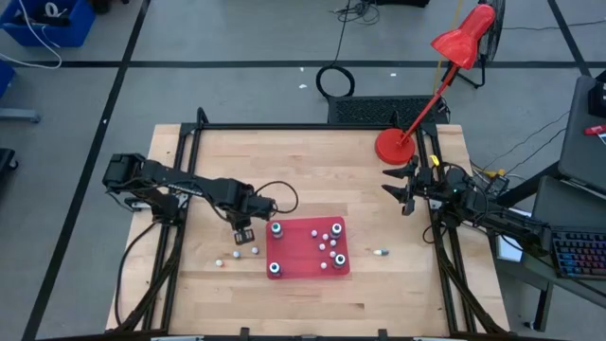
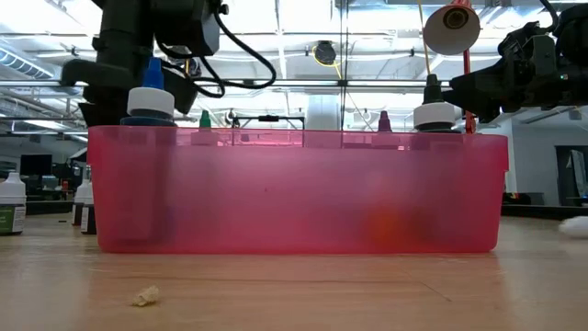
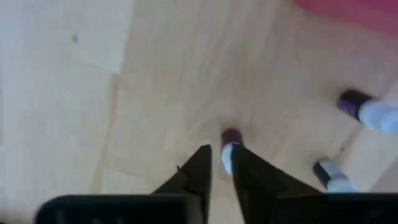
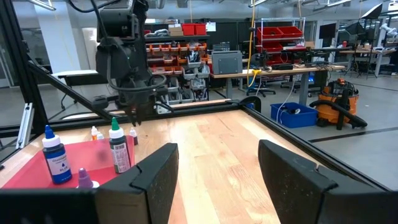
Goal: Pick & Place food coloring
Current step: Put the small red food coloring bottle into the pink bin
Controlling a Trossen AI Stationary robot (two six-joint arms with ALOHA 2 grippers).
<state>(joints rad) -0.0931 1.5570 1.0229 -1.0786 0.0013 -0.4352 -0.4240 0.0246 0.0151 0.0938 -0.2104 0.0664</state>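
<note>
Dark two-fingered left pincer [image 3: 217,163]: empty and opening above one tiny whitish, dark-capped food-coloring bottle [image 3: 229,149] on the pale wooden tabletop [image 1: 312,161], beside the pink tray. Right pincer [image 4: 214,165]: fingers spread wide, grasping nothing, by the tabletop's far right edge.

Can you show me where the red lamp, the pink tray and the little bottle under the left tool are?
red lamp [image 1: 464,43]: high view, on its shade.
pink tray [image 2: 294,198]: low view, on its front wall.
little bottle [image 3: 229,144]: left wrist view, on its body under the fingers.
</note>
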